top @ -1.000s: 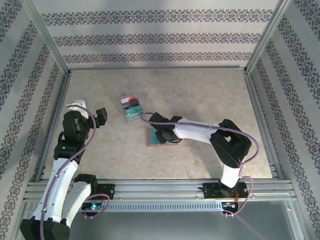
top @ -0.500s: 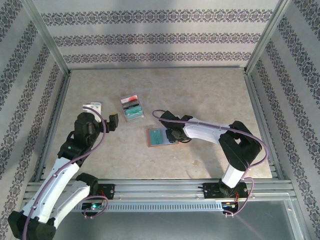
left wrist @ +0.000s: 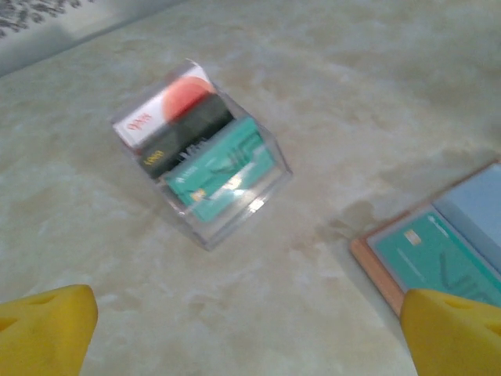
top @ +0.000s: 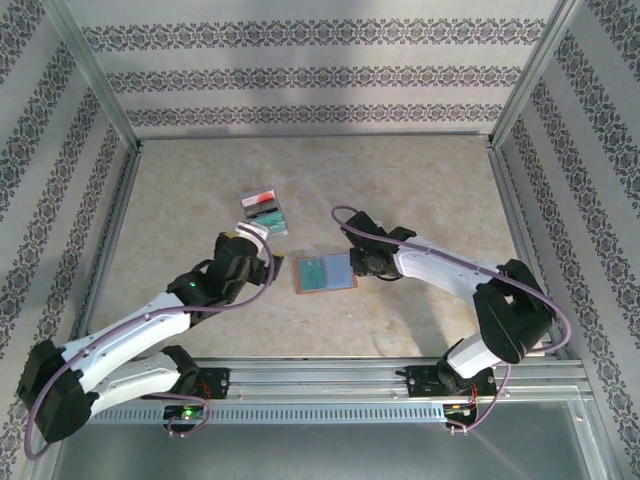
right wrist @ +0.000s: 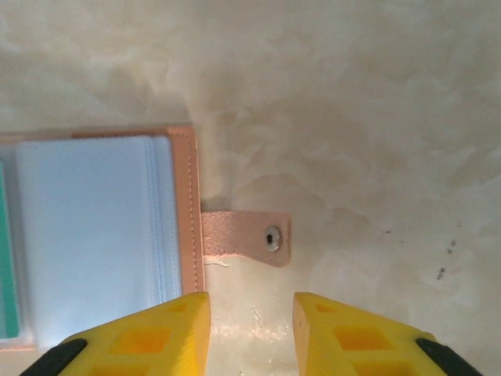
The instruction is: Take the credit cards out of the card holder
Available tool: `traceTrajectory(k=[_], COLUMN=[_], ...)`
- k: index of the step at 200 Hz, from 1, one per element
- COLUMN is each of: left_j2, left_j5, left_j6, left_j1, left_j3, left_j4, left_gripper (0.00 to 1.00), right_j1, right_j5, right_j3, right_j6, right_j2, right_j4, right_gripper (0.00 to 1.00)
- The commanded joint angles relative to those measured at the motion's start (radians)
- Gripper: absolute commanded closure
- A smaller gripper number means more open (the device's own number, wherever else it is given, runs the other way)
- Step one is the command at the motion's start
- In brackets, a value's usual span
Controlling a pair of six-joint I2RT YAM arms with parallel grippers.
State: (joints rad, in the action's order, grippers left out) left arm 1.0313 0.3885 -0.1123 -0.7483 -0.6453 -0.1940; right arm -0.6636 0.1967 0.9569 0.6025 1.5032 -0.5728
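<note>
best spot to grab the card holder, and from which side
Probably the snap strap: it juts past the card holder's edge, narrow enough for parted jaws, while the rest lies flat and wide. Come from the strap side, where the right gripper sits, lined up with it.

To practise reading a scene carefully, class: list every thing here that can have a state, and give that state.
card holder: lying open, flat on the table.
strap: unfastened, lying flat beside the holder.
teal card: tucked in the holder's pocket.
clear box: resting on the table, three cards inside.
left tool: open, empty.
right tool: jaws apart, empty, over the strap.
</note>
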Motion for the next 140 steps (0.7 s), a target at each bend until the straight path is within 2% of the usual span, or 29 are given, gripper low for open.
traceTrajectory(k=[1, 52, 69, 83, 102, 140], left_j2=[0.07, 0.244, 0.267, 0.281, 0.303, 0.36], left_j5=[0.084, 0.053, 0.055, 0.016, -0.051, -0.152], left_j6=[-0.029, -0.278, -0.361, -0.41, -0.445, -0.47], left_j1=[-0.07, -0.091, -0.084, -0.059, -0.025, 0.027], left_j3=[0.017, 0.006, 0.006, 0.016, 0.025, 0.02], left_j4=[0.081, 0.064, 0.053, 0.06, 0.077, 0.123], left_gripper=[0.01, 0.0, 0.04, 0.07, 0.1, 0.09], right_j1=[0.015, -0.004, -0.028, -0.049, -0.074, -0.114], right_j5=[-0.027, -0.198, -0.247, -0.281, -0.306, -0.337], right_j3=[-0.013, 0.009, 0.025, 0.049, 0.09, 0.173], right_j6=[0.036, 0.074, 0.084, 0.086, 0.086, 0.085], right_j2=[-0.059, -0.039, -0.004, 0.037, 0.095, 0.211], right_j4=[-0.008, 0.078, 0.12, 0.145, 0.158, 0.164], right_gripper=[0.65, 0.65, 0.65, 0.65, 0.66, 0.68])
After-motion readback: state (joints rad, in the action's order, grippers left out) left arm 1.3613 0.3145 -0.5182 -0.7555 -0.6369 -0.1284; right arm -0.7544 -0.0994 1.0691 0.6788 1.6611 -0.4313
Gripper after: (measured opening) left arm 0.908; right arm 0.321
